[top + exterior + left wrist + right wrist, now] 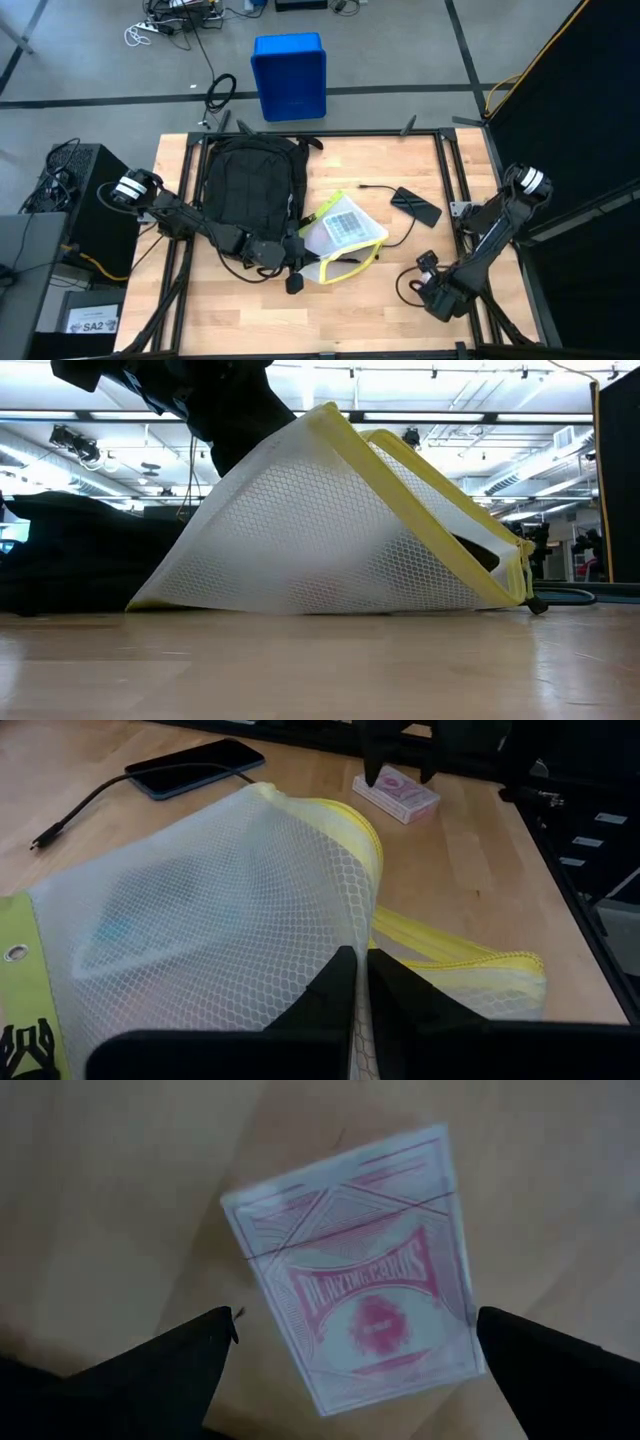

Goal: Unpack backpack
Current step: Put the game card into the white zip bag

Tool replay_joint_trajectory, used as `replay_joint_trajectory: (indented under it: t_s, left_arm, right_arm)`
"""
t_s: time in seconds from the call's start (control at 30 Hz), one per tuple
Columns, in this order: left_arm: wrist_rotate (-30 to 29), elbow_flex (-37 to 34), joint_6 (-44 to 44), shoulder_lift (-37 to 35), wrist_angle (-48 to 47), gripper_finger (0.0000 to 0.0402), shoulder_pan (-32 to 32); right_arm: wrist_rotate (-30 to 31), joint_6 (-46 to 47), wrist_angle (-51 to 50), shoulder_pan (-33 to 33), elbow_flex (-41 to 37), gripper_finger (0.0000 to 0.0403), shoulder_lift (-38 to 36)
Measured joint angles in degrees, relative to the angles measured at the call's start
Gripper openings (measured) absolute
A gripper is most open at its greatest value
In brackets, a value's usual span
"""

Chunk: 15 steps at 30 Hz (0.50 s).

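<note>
Backpack (250, 180) lies flat on the desk (350, 310) at upper left of the high view, and we cannot see inside it. Just right of it rests a white mesh pouch (343, 228) with yellow edging, a pale thing like a keypad showing inside it. Our left claw (360, 982) is clenched on the pouch's mesh. Our right claw (355, 1330) hangs released over a deck of playing cards (360, 1305), at lower right of the high view. A phone (416, 205) lies beyond.

Black cloth backpack (248, 180), white mesh pouch (342, 232), smooth wooden table (380, 310), glossy phone (416, 205)
</note>
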Motion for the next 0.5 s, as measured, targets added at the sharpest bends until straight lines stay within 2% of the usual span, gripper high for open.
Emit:
replay_joint_trajectory:
  t_s: [0.1, 0.3, 0.4, 0.5]
  left_arm:
    - [0.0, -0.02, 0.0, 0.0, 0.0, 0.0, 0.0]
    - [0.02, 0.0, -0.02, 0.0, -0.02, 0.0, 0.0]
    - [0.12, -0.01, -0.02, 0.0, 0.02, 0.0, 0.0]
    - [0.2, 0.0, 0.04, 0.0, 0.03, 0.0, 0.0]
  right_arm:
    - [2.32, -1.17, -0.03, 0.27, 0.0, 0.0399, 2.88]
    - [0.88, -2.57, 0.46, -1.18, 0.35, 0.0386, 6.39]
    - [-2.57, -1.11, 0.94, -3.28, 0.21, 0.0363, 6.91]
    - [-6.15, -0.08, 2.52, -5.34, -0.01, 0.032, 6.94]
